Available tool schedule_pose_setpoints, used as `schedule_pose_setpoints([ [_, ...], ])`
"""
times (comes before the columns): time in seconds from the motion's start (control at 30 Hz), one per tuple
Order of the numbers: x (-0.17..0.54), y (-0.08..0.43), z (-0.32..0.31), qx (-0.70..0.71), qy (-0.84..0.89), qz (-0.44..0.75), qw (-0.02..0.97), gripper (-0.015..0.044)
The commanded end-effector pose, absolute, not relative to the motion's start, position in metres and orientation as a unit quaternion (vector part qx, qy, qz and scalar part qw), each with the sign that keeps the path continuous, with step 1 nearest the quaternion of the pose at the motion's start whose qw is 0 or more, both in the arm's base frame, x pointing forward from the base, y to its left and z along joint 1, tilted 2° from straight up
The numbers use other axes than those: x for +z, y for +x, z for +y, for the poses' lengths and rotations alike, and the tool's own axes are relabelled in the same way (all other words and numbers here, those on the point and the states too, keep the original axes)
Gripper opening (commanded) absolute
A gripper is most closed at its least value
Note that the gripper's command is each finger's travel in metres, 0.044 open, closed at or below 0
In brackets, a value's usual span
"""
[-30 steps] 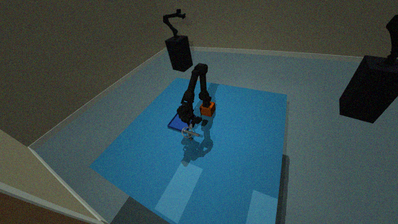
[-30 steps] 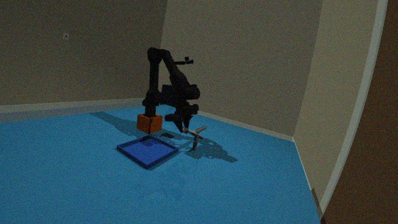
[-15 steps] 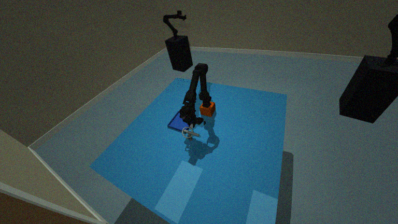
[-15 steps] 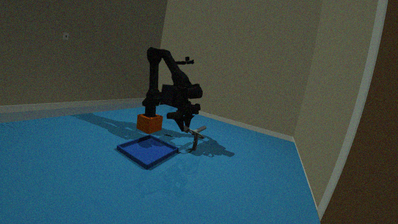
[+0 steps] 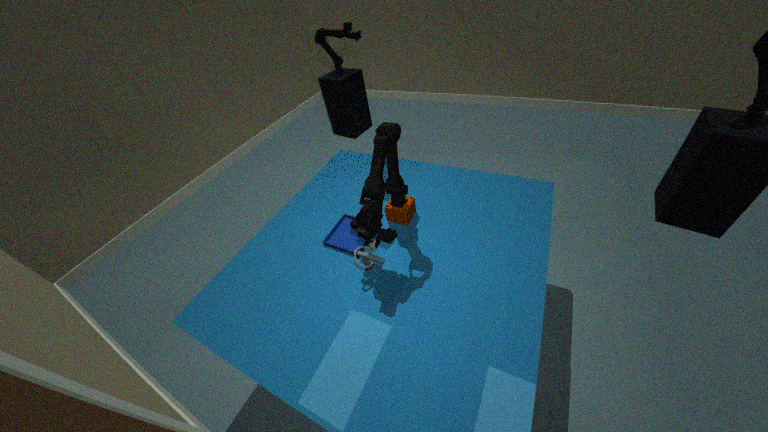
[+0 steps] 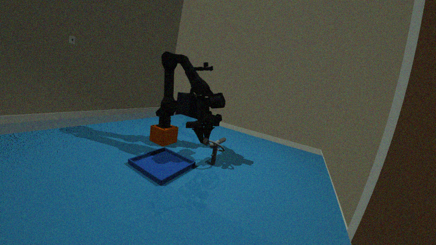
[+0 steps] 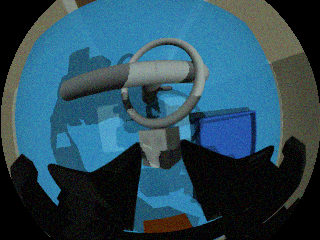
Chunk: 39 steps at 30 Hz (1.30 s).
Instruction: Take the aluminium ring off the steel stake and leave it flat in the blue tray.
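At twelve o'clock in the wrist view, hovers over the ring (image 5: 355,257) (image 6: 222,148) (image 7: 166,42) by its tab (image 5: 371,245) (image 6: 205,140) (image 7: 159,142), claw (image 5: 370,244) (image 6: 205,140) (image 7: 160,146) part-open; has the blue tray (image 5: 340,236) (image 6: 162,169) (image 7: 227,136), partly shadowed inside, towards four.

matt grey metal ring (image 5: 355,257) (image 6: 223,148) (image 7: 139,116), smooth blue plastic tray (image 5: 334,228) (image 6: 145,174) (image 7: 227,135)

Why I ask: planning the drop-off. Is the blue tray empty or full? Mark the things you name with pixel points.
Empty: the exterior view shows only bare floor inside the blue tray (image 5: 340,235) (image 6: 162,167) (image 7: 227,134).
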<state>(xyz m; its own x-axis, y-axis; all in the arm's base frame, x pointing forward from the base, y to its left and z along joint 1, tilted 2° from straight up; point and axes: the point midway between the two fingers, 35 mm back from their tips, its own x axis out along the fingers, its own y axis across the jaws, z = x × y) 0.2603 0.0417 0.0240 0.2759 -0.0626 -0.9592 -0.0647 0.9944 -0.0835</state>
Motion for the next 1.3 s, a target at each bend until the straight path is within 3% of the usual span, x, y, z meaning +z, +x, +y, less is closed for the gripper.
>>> schedule_pose_setpoints([
  [0.0, 0.024, 0.26, 0.047, -0.009, -0.066, 0.598, 0.798, 0.0],
  [1.27, 0.013, 0.254, 0.076, -0.063, -0.136, 0.566, 0.81, 0.0],
])
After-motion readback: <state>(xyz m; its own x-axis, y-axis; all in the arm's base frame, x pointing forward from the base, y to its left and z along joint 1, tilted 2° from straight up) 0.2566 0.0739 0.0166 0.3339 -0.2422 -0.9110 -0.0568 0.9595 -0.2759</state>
